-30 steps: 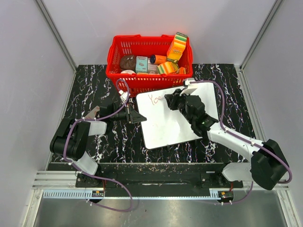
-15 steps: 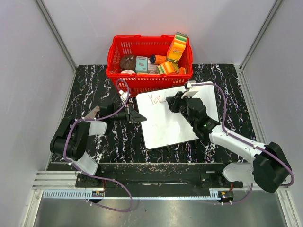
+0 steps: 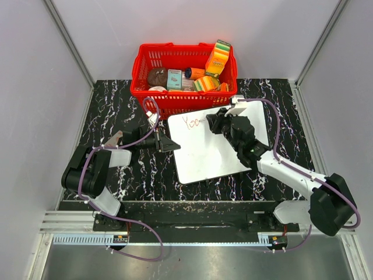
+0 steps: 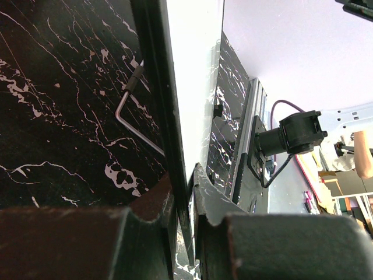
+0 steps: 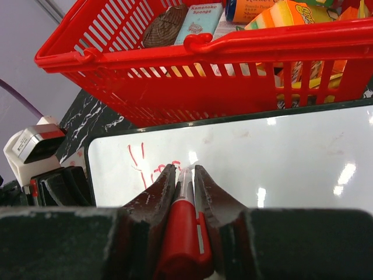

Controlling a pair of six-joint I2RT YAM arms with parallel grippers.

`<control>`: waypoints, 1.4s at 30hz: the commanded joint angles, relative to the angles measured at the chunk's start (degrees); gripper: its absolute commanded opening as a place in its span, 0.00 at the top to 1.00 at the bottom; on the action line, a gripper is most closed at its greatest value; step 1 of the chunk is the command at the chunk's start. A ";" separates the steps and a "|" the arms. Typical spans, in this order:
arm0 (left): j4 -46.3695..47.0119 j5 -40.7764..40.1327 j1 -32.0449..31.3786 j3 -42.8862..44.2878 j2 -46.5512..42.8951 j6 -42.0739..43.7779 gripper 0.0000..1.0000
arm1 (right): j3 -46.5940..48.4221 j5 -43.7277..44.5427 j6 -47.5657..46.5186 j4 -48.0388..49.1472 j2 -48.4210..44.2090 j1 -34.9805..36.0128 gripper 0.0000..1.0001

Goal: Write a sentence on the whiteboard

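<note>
The whiteboard (image 3: pixel 210 153) lies tilted on the black marble table in front of the red basket. Red lettering (image 3: pixel 190 122) reading about "Yo" plus part of a letter sits at its top left; it also shows in the right wrist view (image 5: pixel 141 163). My right gripper (image 3: pixel 213 123) is shut on a red marker (image 5: pixel 186 230), whose white tip touches the whiteboard (image 5: pixel 280 157) just right of the letters. My left gripper (image 3: pixel 169 143) is shut on the board's left edge; the left wrist view shows the dark rim (image 4: pixel 169 116) clamped between my fingers (image 4: pixel 204 192).
A red basket (image 3: pixel 143 87) with sponges and packets stands right behind the board, close to the right gripper. A bent metal wire leg (image 4: pixel 131 114) shows under the board. Grey walls enclose the table on three sides.
My right gripper has shifted a little to the right along the top line with the marker, and the red lettering has grown by part of a letter. The left arm has not moved.
</note>
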 commanded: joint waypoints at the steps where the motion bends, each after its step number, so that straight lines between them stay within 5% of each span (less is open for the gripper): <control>1: 1.89 0.02 -1.23 1.06 0.81 5.53 1.00 | 3.86 1.21 -0.55 0.41 1.82 -0.77 1.00; 42: 1.89 -0.16 -1.23 0.98 0.63 5.53 1.00 | -2.12 -0.29 0.24 -2.14 -7.40 -1.30 1.00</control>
